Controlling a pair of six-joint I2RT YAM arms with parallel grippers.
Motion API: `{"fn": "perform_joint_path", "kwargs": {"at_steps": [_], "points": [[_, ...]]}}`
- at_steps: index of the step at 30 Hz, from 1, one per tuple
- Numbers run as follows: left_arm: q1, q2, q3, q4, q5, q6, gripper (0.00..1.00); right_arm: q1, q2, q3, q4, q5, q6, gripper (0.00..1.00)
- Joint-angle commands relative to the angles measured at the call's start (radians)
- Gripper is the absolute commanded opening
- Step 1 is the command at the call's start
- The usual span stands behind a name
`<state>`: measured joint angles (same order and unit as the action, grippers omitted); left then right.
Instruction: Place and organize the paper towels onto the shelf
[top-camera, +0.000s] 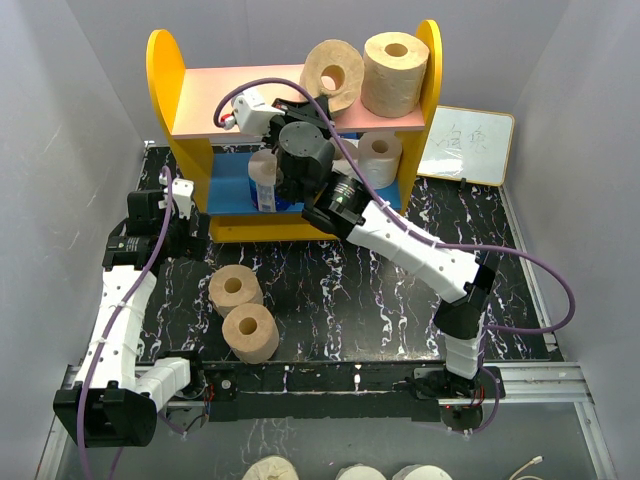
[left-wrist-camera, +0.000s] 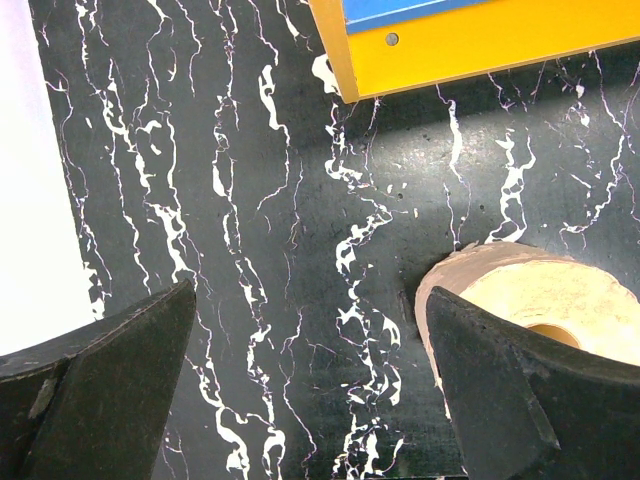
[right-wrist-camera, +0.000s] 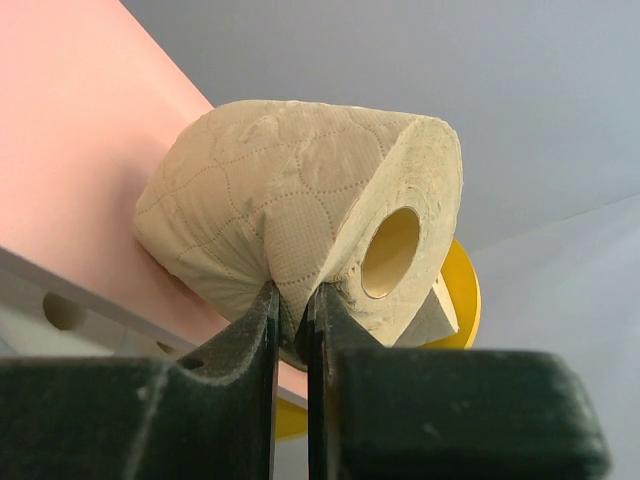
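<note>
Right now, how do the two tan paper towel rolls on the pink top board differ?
The left tan roll is tipped, core facing outward; the right tan roll stands on end, core up. The right hand pinches the left one; nothing touches the right one. Both are tan with hollow cores.

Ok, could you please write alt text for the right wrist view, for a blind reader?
The right end effector, shut, pinches the wall of a tan paper towel roll, whose hollow core faces the camera. The pink shelf board fills the left side.
</note>
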<state>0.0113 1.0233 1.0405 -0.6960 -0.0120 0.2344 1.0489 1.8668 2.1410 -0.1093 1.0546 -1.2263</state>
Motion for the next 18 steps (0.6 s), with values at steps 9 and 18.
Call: {"fn": "perform_joint_path", "kwargs": {"at_steps": [9, 18], "points": [[0.005, -0.019, 0.019, -0.002, 0.023, -0.004, 0.99, -0.038, -0.026, 0.023, 0.104, -0.044, 0.027, 0.29], [0.005, -0.026, 0.014, -0.003, 0.02, -0.002, 0.99, -0.048, -0.034, -0.007, 0.214, -0.062, -0.017, 0.71]]}}
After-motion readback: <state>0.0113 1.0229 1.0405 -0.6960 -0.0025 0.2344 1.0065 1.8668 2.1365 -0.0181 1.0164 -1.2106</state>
